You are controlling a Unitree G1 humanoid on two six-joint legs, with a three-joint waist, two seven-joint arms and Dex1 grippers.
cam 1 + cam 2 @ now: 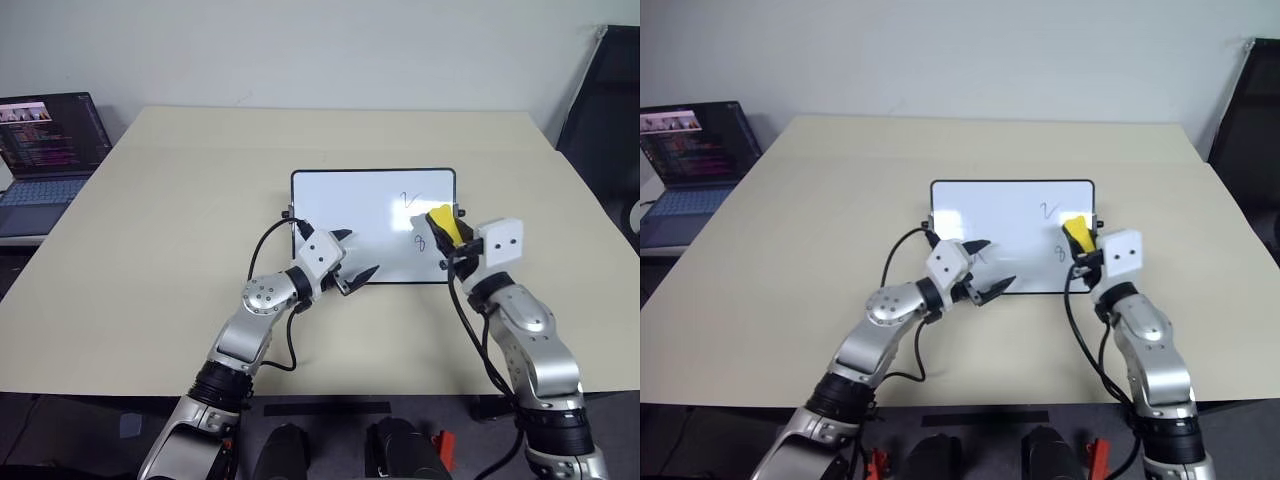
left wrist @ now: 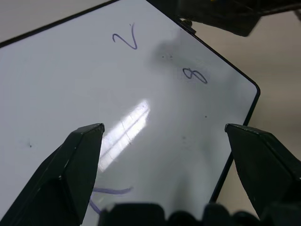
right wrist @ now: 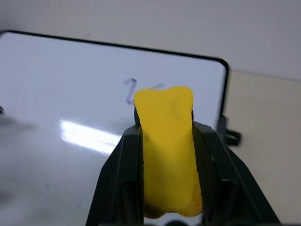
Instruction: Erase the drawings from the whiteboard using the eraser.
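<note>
The whiteboard (image 1: 345,205) stands upright at the middle of the table. Its drawings are a tick-like stroke (image 1: 408,200), a loop (image 1: 420,243) and a short curve (image 2: 113,191) near my left gripper. My right gripper (image 1: 445,235) is shut on the yellow eraser (image 1: 442,222) and hovers in front of the board's right edge, just beside the tick and the loop. The eraser (image 3: 168,146) stands pinched between the two black fingers. In front of the board's lower left part my left gripper (image 1: 353,257) is open, with nothing between its fingers.
An open laptop (image 1: 45,155) sits off the table's left side. A dark chair back (image 1: 605,110) stands at the far right. The beige table (image 1: 180,190) spreads wide around the board.
</note>
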